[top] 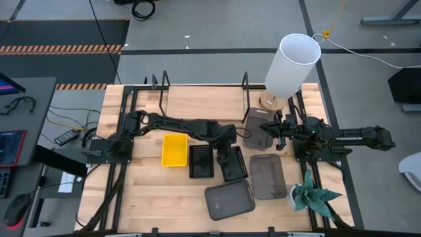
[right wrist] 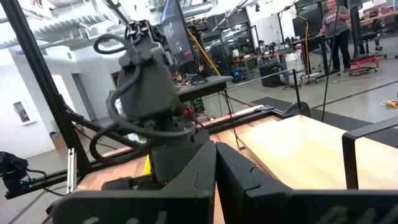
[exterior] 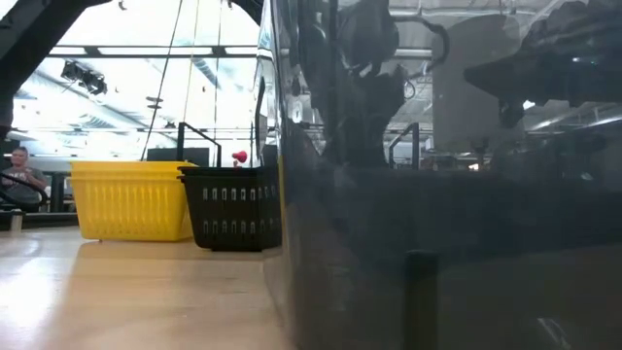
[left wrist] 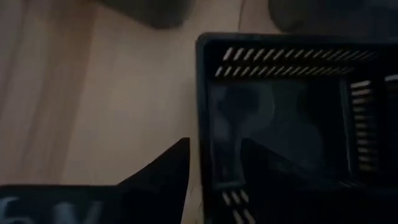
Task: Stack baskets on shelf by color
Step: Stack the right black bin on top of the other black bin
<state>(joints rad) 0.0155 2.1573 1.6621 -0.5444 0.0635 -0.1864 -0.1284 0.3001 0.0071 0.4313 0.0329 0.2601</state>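
Note:
A yellow basket (top: 174, 150) and two black mesh baskets (top: 200, 161) (top: 233, 163) rest on their bases mid-table. Three grey baskets lie to the right (top: 256, 128) (top: 268, 176) (top: 229, 199). The shelf board (top: 204, 99) with black brackets runs along the far side. My left gripper (left wrist: 214, 168) is open over the right-hand black basket (left wrist: 286, 118), one finger outside its wall (left wrist: 206, 143) and one inside, with a gap on both sides. My right gripper (right wrist: 216, 171) is shut and empty above the far grey basket.
A white cylindrical lamp (top: 289, 66) stands at the table's far right, and a small green plant (top: 312, 194) at its near right. In the low view a grey basket (exterior: 437, 214) close to the camera hides most of the table. People stand in the room behind.

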